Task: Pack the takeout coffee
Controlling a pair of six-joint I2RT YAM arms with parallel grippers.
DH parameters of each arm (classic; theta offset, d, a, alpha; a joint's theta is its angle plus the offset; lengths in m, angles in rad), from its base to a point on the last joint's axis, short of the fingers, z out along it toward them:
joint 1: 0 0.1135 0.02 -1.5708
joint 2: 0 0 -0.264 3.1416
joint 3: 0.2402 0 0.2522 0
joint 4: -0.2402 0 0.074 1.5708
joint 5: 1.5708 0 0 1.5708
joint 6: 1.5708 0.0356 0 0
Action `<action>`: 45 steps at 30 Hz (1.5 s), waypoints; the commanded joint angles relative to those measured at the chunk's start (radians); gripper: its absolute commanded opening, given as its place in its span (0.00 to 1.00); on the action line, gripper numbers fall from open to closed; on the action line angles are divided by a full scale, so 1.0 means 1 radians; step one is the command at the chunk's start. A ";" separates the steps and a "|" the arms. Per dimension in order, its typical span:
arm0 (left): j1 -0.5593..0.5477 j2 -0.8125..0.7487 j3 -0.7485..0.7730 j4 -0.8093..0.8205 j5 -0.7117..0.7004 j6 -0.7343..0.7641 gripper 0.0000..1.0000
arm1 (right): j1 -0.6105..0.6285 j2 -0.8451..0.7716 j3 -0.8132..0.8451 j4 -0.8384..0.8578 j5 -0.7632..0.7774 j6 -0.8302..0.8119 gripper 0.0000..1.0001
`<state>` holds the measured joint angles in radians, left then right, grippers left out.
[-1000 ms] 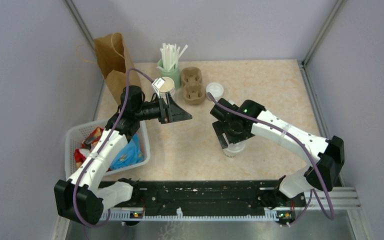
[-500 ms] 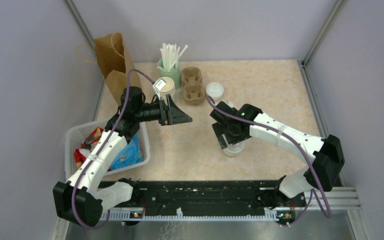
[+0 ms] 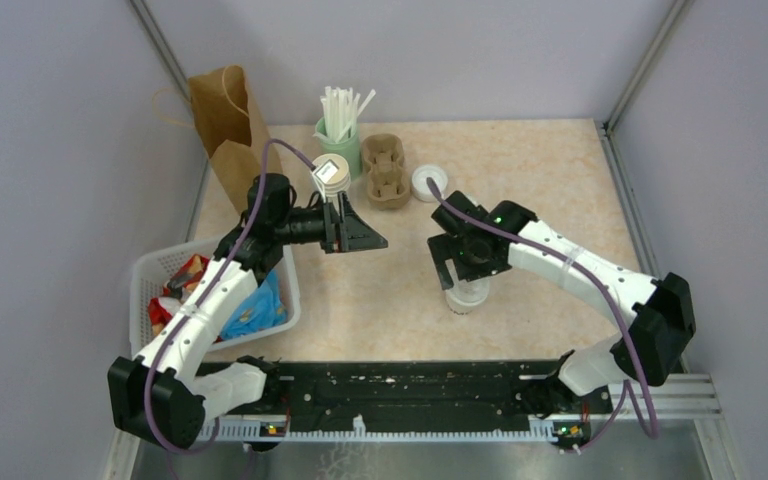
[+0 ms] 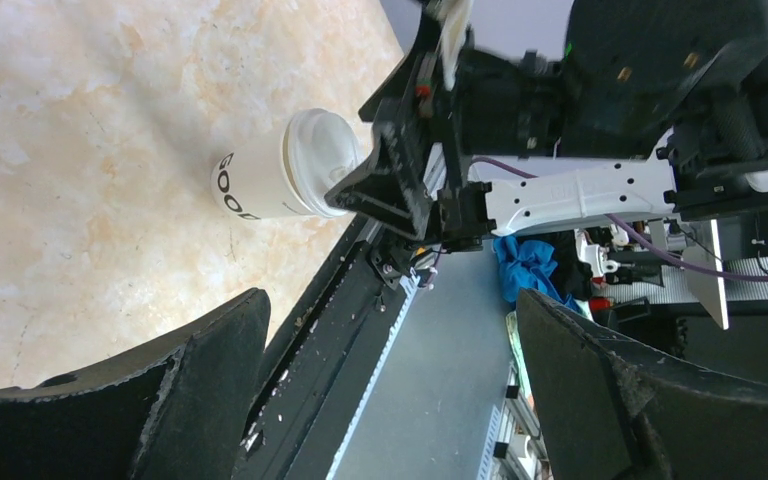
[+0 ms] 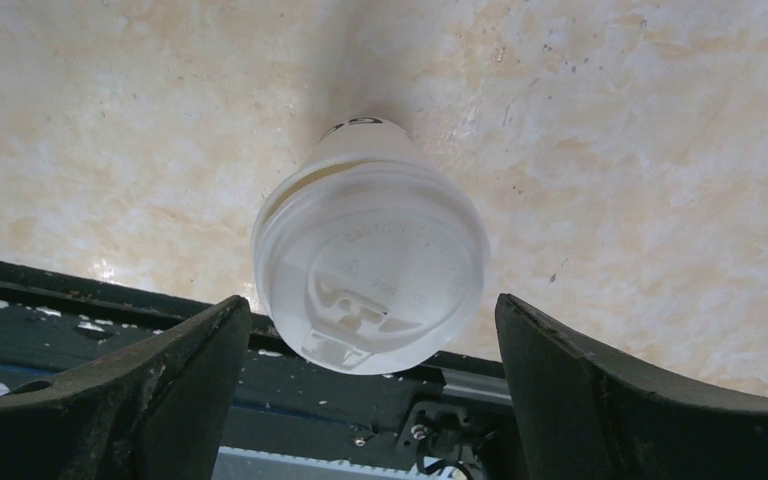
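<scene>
Right tool (image 5: pixel 370 312) spread astride the takeout coffee (image 5: pixel 368 255), no contact; left tool (image 3: pixel 362 236) spread too. It looks light, crushable, so we'd pinch gently mid-wall

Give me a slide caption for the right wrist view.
Open right tool poised over the lidded cup standing on the table.
</scene>
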<state>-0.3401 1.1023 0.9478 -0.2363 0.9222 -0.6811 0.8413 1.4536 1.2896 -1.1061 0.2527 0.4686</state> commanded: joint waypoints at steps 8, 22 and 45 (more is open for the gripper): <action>-0.055 0.047 0.060 0.032 0.002 0.005 0.98 | -0.102 -0.093 -0.055 0.061 -0.134 0.003 0.94; -0.089 0.055 0.059 0.038 -0.019 0.002 0.98 | -0.098 -0.047 -0.040 0.065 -0.118 -0.061 0.90; -0.094 0.055 0.047 0.065 -0.008 -0.005 0.98 | -0.049 -0.010 -0.012 0.042 -0.063 -0.058 0.87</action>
<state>-0.4274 1.1568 0.9714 -0.2211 0.9001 -0.6827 0.7776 1.4361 1.2530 -1.0687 0.1642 0.4187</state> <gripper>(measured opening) 0.985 0.871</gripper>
